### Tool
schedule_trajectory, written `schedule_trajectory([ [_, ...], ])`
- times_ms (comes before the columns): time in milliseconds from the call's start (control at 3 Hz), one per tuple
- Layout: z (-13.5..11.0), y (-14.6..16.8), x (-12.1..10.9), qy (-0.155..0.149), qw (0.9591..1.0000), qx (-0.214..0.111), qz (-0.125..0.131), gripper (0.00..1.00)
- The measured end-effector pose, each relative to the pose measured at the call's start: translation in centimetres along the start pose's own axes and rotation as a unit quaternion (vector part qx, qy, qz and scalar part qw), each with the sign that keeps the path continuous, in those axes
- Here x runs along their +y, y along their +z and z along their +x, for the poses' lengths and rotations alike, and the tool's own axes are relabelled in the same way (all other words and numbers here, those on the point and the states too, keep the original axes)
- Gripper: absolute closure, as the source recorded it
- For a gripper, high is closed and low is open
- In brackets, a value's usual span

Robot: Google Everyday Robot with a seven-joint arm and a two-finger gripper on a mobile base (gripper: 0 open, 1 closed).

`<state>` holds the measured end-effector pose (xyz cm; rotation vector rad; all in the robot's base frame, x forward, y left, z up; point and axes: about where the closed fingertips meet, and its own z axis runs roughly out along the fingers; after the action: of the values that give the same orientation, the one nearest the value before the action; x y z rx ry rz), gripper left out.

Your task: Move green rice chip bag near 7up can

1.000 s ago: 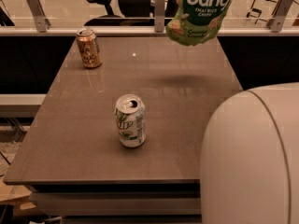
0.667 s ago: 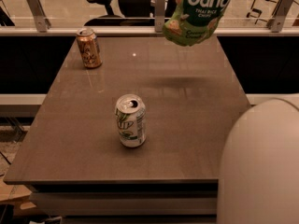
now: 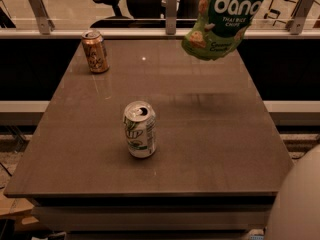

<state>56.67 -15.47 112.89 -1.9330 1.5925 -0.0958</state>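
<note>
Green rice chip bag (image 3: 222,21) — aloft over the far edge of the table (image 3: 215,134), right of centre, clear of the surface. Gripper: out of view above it; grip cannot be told. 7up can (image 3: 140,130): upright, left of centre, well apart from the bag. Orange-brown can (image 3: 95,51): far left corner. Step judged: carry — next calls for travel nearward and left, then lowering beside the 7up can without toppling it.

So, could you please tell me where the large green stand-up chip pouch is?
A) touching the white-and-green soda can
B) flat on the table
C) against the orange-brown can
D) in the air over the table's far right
D: the large green chip pouch hangs clear of the brown tabletop, apart from the white-and-green soda can; the gripper is out of view, presumably above the top edge.
</note>
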Motion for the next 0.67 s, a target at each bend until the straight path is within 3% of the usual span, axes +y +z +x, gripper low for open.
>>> schedule_trajectory([
  [667, -0.3, -3.0, 1.7, 0.037, 0.9976, 0.059, 0.006, 1.00],
])
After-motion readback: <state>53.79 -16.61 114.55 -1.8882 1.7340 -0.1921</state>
